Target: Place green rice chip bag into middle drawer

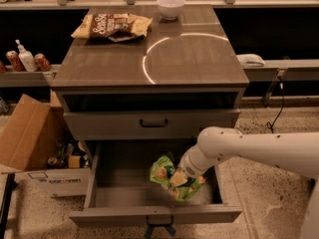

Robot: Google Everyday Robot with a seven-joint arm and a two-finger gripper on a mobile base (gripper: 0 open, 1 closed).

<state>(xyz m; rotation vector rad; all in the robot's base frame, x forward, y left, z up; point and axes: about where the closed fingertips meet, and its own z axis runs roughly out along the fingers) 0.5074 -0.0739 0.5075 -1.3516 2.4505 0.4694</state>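
The green rice chip bag (pixel 168 176) is crumpled and tilted inside the open middle drawer (pixel 154 214), in its right half, low over the drawer floor. My gripper (pixel 180 177) reaches down into the drawer from the right on a white arm (pixel 249 148) and is shut on the bag's right side; the bag hides most of the fingers. The drawer is pulled out toward the camera, with its grey boxy inside showing to the left of the bag.
A closed drawer front with a black bar handle (pixel 153 123) sits above. On the cabinet top lie a tan-and-brown chip bag (pixel 112 25) and a white bowl (pixel 170 6). A cardboard box (pixel 30 138) stands at the left, next to the drawer's side.
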